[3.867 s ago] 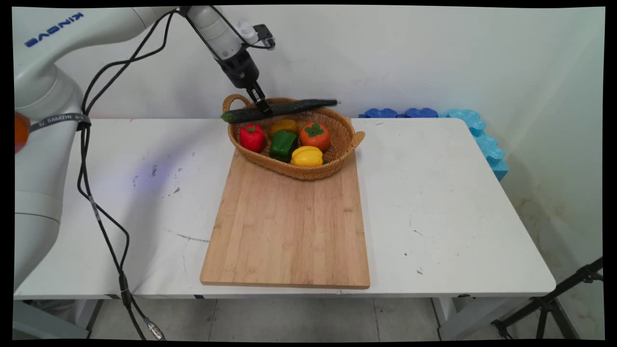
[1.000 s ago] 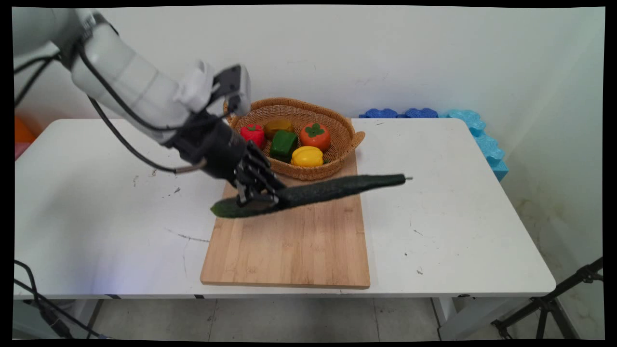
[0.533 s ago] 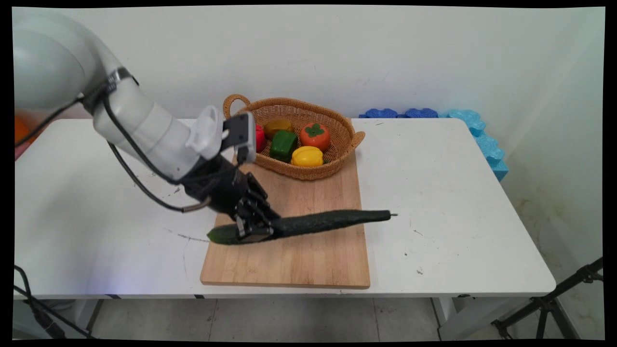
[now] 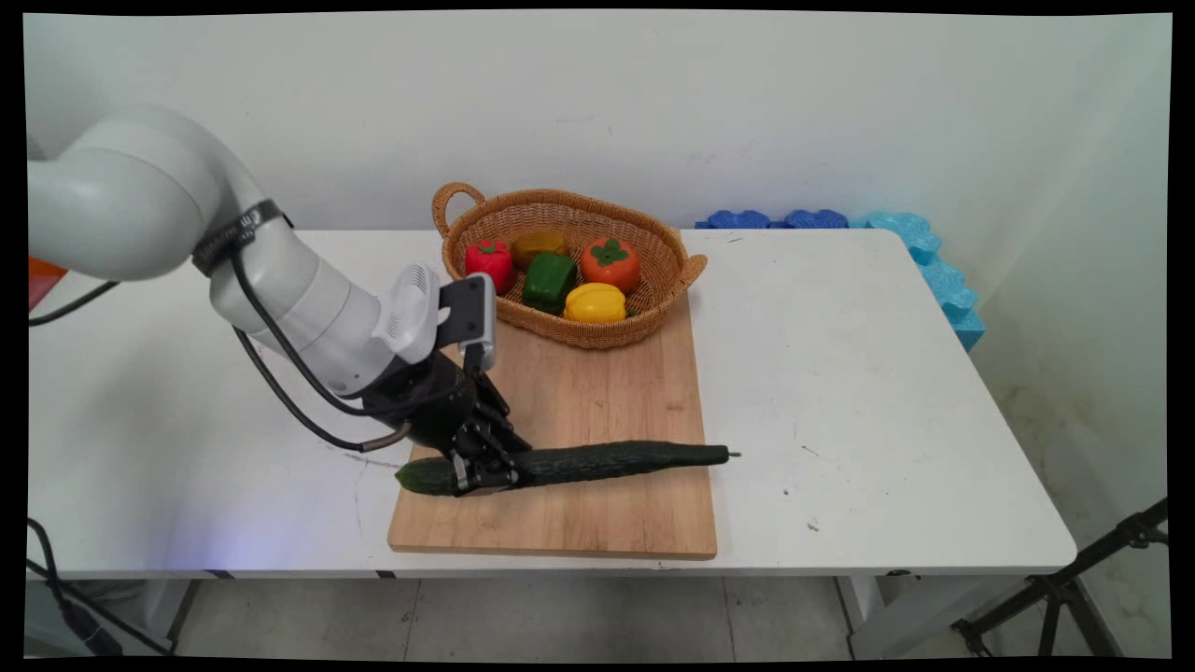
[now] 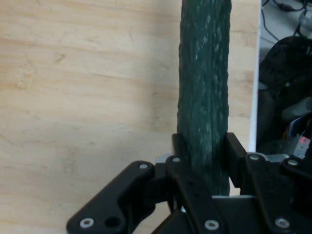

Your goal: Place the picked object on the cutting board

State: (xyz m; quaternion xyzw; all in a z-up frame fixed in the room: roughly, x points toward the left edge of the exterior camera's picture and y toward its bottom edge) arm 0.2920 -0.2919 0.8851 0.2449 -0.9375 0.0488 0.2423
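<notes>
A long dark green cucumber [image 4: 597, 461] is held over the near part of the wooden cutting board [image 4: 569, 392], its stem tip reaching past the board's right edge. My gripper [image 4: 481, 474] is shut on the cucumber near its left end, low over the board's left side. In the hand view the cucumber [image 5: 204, 87] runs up from between the black fingers [image 5: 235, 157], with the board [image 5: 87, 97] beneath it. The cucumber does not rest on the board but hangs above it.
A wicker basket [image 4: 667, 280] stands at the board's far end, holding a red pepper [image 4: 489, 263], a green pepper [image 4: 548, 280], a yellow pepper [image 4: 595, 302], a persimmon [image 4: 610, 262] and another yellow item. Blue foam mats [image 4: 920, 252] lie at the table's far right edge.
The cucumber, held over the basket's far rim 3.9 s ago, has been carried toward the near side and is now held above the board. The gripper stays shut on it.
</notes>
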